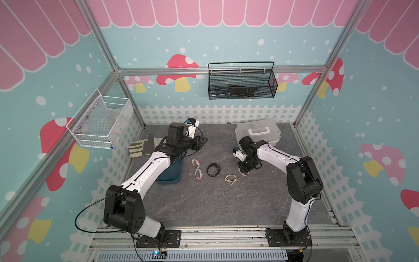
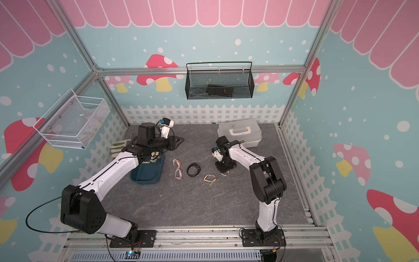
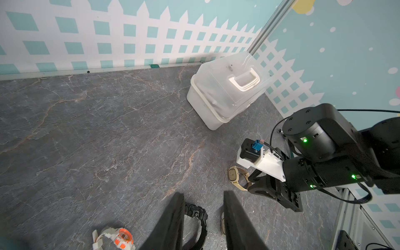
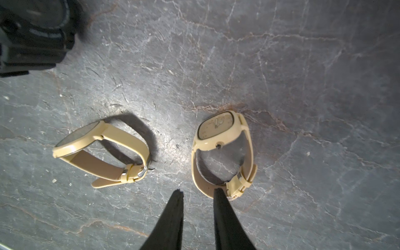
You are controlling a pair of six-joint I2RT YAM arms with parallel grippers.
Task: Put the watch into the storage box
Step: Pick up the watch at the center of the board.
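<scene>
Beige watch (image 4: 224, 138) strap between right gripper (image 4: 198, 191) fingertips | not clamped | left gripper (image 3: 203, 192) parted, empty

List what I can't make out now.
Inside the storage box: left arm covers most, both top views.
Part of the beige watch's strap: a fingertip hides it, right wrist view.
Much of the black watch: a left gripper finger covers it, left wrist view.
</scene>
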